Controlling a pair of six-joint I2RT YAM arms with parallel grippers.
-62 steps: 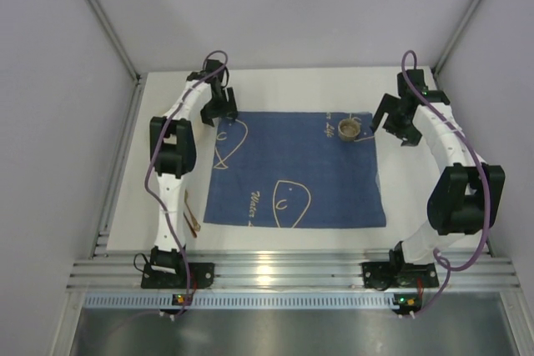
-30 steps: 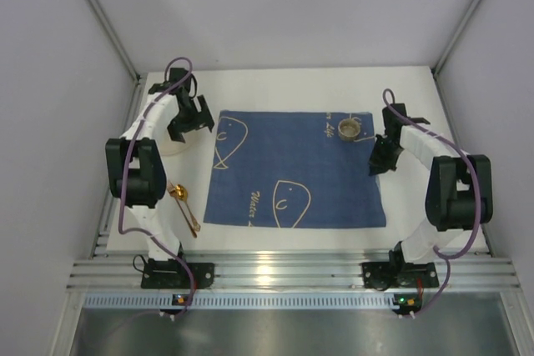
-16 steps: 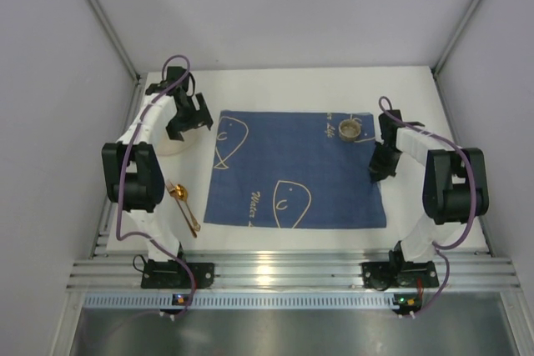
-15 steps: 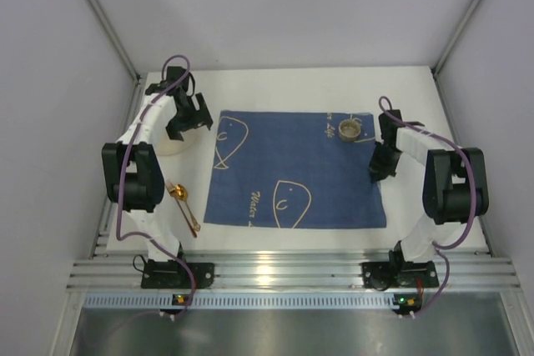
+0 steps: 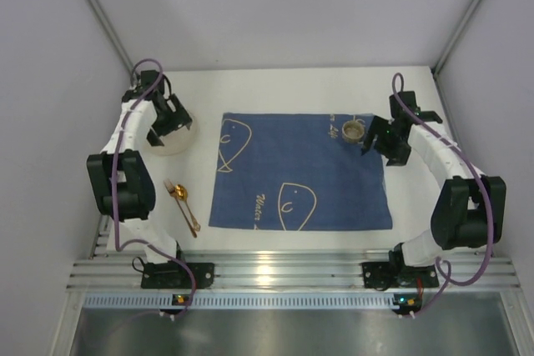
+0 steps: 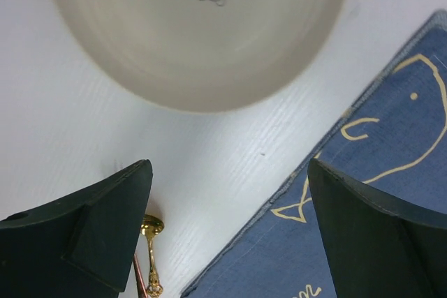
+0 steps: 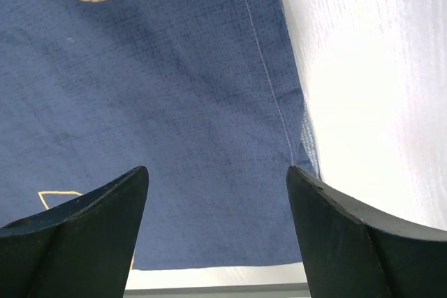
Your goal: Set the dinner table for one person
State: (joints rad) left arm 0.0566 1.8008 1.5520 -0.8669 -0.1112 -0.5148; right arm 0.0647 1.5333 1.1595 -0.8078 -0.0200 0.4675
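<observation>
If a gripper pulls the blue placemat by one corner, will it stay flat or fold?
It probably folds: the placemat shows a soft weave and a thin stitched hem, so it looks floppy. It seems light and lies on the smooth white table, so it may slide easily. The small cup standing on it could tip or ride along.

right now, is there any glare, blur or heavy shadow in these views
Top external: even soft light, sharp, one glare patch on the metal rail. Left wrist: the bowl fills the top, slightly soft; dark fingers lack detail. Right wrist: placemat weave crisp, white table nearly washed out.
</observation>
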